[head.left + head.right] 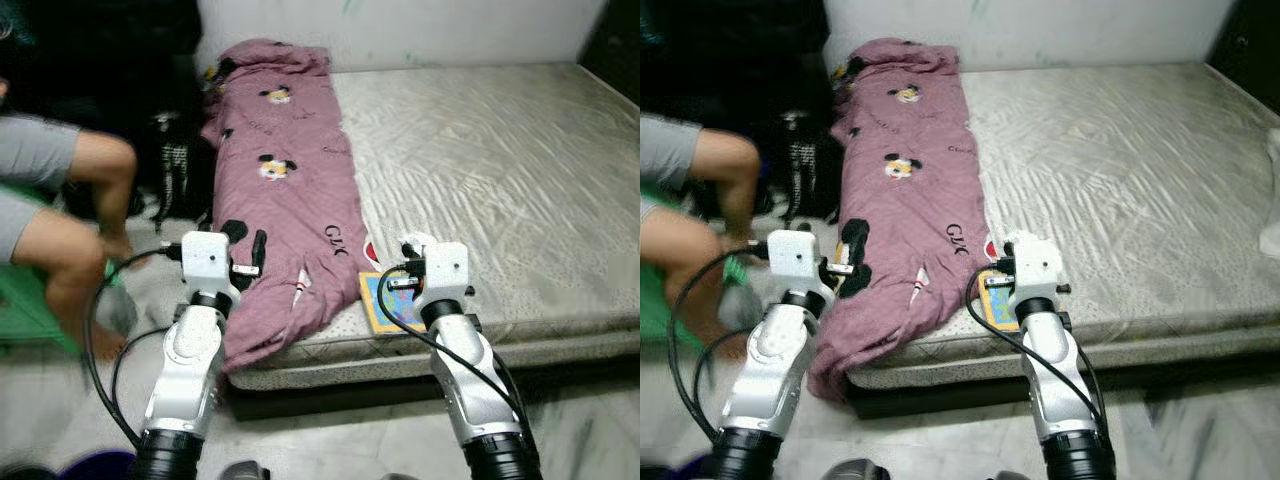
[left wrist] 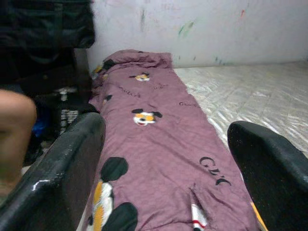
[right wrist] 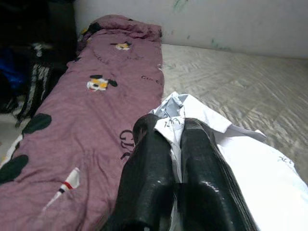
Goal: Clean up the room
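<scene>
My right gripper (image 3: 175,144) pinches a crumpled white plastic bag (image 3: 240,159) between closed fingers at the mattress's (image 1: 500,170) near edge. Left of it, a mauve cartoon-print quilt (image 1: 285,190) lies lengthwise, stretching from my spread-fingered left gripper (image 2: 168,159) toward the far wall, its near end drooping off.

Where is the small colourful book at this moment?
The book lies at the mattress's near edge, beside the purple blanket, just left of the right hand.

A crumpled white paper (image 3: 192,118) lies on the mattress (image 1: 500,170) beside the maroon blanket (image 1: 285,190).
</scene>
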### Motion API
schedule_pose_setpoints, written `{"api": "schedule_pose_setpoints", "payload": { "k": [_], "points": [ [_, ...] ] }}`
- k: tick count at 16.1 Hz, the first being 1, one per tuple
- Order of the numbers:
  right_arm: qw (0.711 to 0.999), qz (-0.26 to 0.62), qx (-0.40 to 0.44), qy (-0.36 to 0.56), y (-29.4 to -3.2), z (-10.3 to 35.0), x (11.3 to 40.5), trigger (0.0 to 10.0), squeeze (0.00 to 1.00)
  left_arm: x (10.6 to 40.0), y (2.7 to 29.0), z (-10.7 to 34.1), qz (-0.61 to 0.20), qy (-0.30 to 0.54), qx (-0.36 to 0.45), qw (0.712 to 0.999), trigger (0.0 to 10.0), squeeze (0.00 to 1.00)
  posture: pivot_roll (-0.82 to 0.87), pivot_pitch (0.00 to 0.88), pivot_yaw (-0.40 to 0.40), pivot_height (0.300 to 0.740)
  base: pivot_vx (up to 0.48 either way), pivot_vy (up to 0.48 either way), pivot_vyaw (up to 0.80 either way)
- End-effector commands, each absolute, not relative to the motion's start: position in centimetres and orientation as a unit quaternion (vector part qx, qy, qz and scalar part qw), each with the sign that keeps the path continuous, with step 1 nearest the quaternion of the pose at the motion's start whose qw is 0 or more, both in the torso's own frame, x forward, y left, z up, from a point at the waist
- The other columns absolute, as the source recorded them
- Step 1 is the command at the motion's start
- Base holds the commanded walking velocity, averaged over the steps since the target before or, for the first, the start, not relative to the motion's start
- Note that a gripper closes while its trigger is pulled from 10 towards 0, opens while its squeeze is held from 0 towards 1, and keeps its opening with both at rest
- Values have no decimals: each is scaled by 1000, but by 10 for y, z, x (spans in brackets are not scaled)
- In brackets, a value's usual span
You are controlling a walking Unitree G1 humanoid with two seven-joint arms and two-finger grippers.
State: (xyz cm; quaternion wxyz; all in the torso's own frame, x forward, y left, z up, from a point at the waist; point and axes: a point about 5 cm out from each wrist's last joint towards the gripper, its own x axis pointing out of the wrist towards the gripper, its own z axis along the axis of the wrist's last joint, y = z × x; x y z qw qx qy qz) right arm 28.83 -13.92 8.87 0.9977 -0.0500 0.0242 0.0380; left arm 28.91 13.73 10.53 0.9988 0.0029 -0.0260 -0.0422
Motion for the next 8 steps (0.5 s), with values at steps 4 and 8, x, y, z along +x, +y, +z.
{"api": "schedule_pose_setpoints", "payload": {
  "k": [4, 8],
  "points": [
    [998, 48, -50, 15, -134, 93, 290, 10000, 0, 288, 138, 108, -57, -39, 8, 998, 10000, 0, 28, 0, 19, 740, 0, 0, 800],
    [997, 51, -51, 15, -133, 93, 290, 10000, 0, 287, 138, 108, -62, -37, -3, 997, 10000, 0, 29, 0, 18, 740, 0, 0, 800]
  ]
}}
